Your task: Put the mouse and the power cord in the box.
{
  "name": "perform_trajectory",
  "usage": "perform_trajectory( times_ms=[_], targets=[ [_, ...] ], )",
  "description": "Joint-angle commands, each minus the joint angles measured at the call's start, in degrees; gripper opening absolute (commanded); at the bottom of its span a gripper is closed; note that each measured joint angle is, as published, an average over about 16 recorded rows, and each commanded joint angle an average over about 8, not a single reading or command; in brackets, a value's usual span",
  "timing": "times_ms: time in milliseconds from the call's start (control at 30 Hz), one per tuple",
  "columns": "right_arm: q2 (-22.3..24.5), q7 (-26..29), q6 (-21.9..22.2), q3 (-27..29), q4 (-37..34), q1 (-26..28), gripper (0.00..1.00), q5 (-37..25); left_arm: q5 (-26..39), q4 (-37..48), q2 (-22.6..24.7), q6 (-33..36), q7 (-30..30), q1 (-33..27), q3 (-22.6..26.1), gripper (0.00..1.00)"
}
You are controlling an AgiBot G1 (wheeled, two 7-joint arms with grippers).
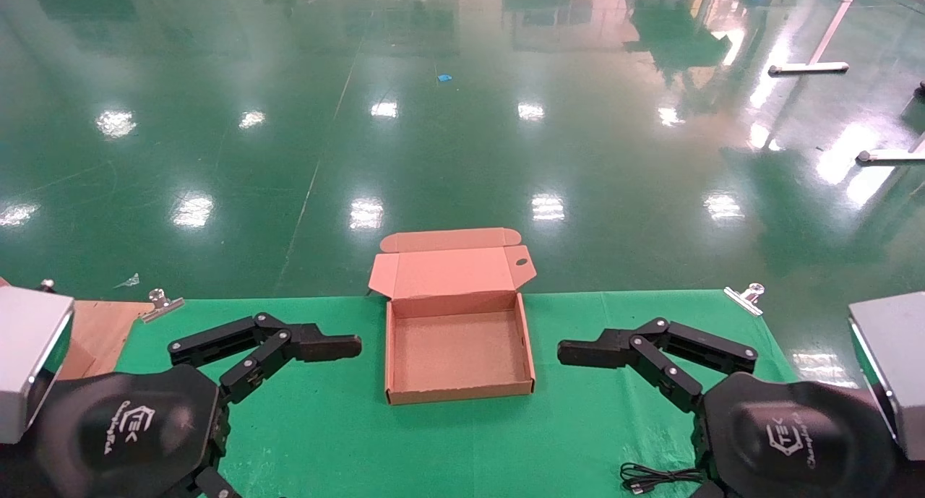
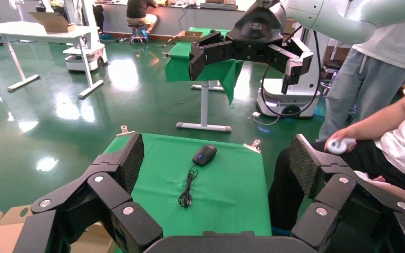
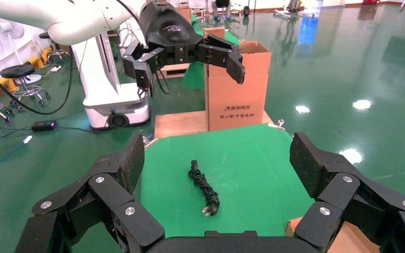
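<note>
1. The shallow, square, brown corrugated cardboard box (image 1: 459, 353) sits in the middle of the green cloth-covered table (image 1: 347, 426), its hinged lid folded back away from the robot. Its inside shows bare cardboard: nothing is in it, so neither part of the task is done.

2. The small, glossy black oval mouse (image 2: 204, 154) lies on the green cloth to the right of the box, as the left wrist view shows it. Its thin black wire (image 2: 188, 190) is bunched just beside it, on the side nearer the box. In the head view only the coiled wire shows, at the near edge of the table beside the right arm.

3. The thick black rubbery power cord (image 3: 204, 191) lies loosely bundled on the green cloth to the left of the box, seen in the right wrist view. The head view does not show it; the left arm probably hides it.

4. Both things therefore remain to be picked up and placed in the box; the work looks to be at its very start.

5. The left gripper (image 1: 327, 345) hovers left of the box, pointing towards it. Its fingers (image 2: 121, 163) are spread wide and hold nothing.

6. The right gripper (image 1: 589, 352) mirrors it on the box's right side. Its fingers (image 3: 308, 163) are likewise spread wide, empty, touching neither the box nor the cloth as far as can be seen.
</note>
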Motion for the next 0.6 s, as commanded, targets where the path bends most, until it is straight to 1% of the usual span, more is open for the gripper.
perform_trajectory(
  times_ms=[33,600],
  targets=[
    [0.0,0.0,0.0,0.0,0.0,0.0,1.0,0.0,0.0,0.0,0.0,0.0,0.0,0.0,0.0,1.0],
    [0.0,0.0,0.0,0.0,0.0,0.0,1.0,0.0,0.0,0.0,0.0,0.0,0.0,0.0,0.0,1.0]
  ],
)
